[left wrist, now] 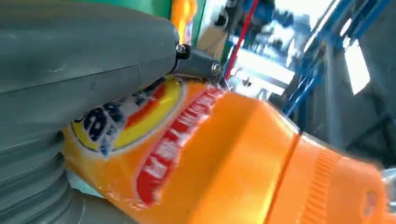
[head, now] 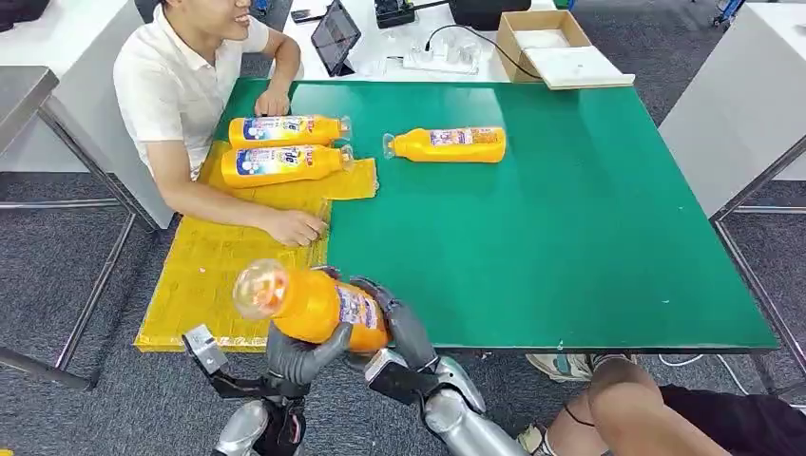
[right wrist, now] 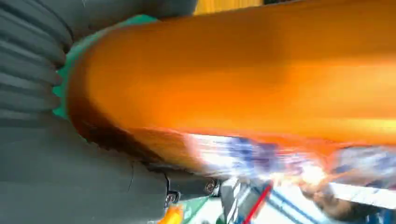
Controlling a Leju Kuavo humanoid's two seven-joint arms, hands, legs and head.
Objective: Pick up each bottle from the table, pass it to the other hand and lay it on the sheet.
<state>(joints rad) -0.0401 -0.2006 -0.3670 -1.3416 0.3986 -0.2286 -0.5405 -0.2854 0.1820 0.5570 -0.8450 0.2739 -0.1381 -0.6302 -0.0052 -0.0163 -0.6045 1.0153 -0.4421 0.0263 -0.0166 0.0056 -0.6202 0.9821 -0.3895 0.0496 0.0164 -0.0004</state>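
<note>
the left hand [head: 302, 353] and the right hand [head: 404, 328] both grip one orange bottle [head: 309, 304], held in the air at the near edge of the green table [head: 570, 247], its clear cap end pointing toward the yellow sheet [head: 214, 275]; the left hand's fingers wrap under the bottle's middle, the right hand's around its base. the sheet drapes over the table's left edge. two more bottles [head: 285, 129] [head: 280, 164] lie side by side on the sheet's far part. a fourth bottle [head: 447, 144] lies on the bare table near the far edge. a person's hand [head: 297, 228] rests on the sheet.
</note>
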